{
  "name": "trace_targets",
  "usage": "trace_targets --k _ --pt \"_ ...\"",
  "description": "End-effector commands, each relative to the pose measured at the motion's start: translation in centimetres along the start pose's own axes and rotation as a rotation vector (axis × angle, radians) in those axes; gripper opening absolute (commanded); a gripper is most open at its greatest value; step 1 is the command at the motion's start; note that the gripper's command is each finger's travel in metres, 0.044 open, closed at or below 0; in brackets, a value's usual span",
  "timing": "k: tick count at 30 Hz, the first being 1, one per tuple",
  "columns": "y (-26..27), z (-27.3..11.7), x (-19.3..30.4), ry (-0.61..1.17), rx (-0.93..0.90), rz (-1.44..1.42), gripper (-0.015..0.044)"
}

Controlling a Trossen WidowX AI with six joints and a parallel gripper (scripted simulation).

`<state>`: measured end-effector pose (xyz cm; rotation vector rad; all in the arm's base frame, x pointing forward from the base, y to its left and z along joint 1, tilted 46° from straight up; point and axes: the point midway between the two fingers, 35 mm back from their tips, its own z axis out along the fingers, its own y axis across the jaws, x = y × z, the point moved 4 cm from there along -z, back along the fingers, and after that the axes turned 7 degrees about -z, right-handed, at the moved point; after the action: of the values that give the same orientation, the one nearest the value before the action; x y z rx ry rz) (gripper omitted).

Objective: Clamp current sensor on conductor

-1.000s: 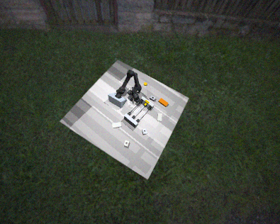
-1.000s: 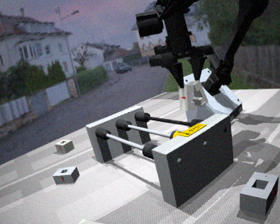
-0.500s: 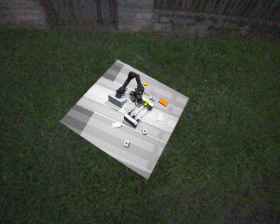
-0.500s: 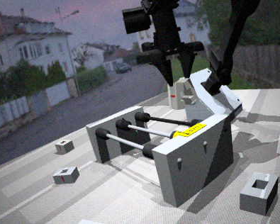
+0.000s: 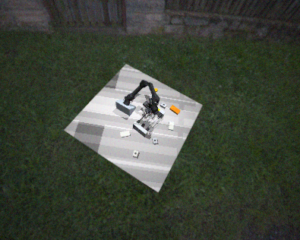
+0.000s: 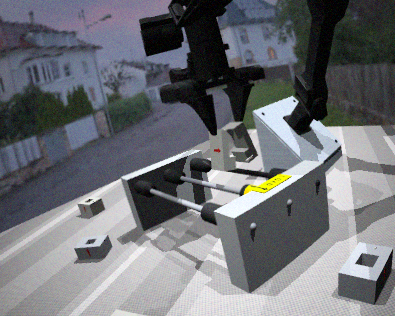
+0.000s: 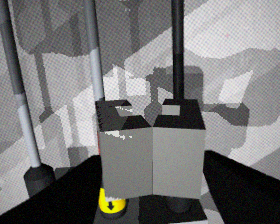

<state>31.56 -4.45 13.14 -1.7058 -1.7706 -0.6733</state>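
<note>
The pale grey sensor (image 6: pixel 222 159) (image 7: pixel 127 167) is held upright and hinged open, its gap facing down. Its small red arrow (image 6: pixel 217 150) points right in the exterior view, toward the side with the yellow LOAD marker (image 6: pixel 274 183) (image 7: pixel 112 201). My gripper (image 6: pixel 225 127) is shut on the sensor, one black finger on each outer side. The LOAD conductor (image 6: pixel 212 185) (image 7: pixel 94 65) is the middle rod. The sensor is above the rods and not round any; in the wrist view it lies between the LOAD rod and the black rod (image 7: pixel 178 50). Its exact height is unclear.
The rods run between a near end wall (image 6: pixel 274 235) and a far end wall (image 6: pixel 162 187). Loose blocks with square holes (image 6: pixel 90 206) (image 6: pixel 93 247) (image 6: pixel 365 272) stand around. An orange block (image 5: pixel 175 109) and flat white pieces (image 5: pixel 171 125) (image 5: pixel 124 134) lie outside the frame.
</note>
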Motion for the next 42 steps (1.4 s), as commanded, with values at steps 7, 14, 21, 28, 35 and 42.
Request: trace_targets --k 7,14,21,28,35,42 --pt "3.7 0.8 -0.1 0.005 -0.009 -0.034 0.0000" --pt "3.8 1.7 -0.2 0.005 -0.009 -0.034 0.0000" --pt "3.8 2.8 -0.2 0.005 -0.009 -0.034 0.0000" --pt "3.9 4.0 -0.1 0.005 -0.009 -0.035 0.0000" --pt "3.9 5.1 -0.1 0.006 -0.009 -0.035 0.0000" --pt "3.8 6.2 -0.1 0.007 -0.009 -0.035 0.0000"
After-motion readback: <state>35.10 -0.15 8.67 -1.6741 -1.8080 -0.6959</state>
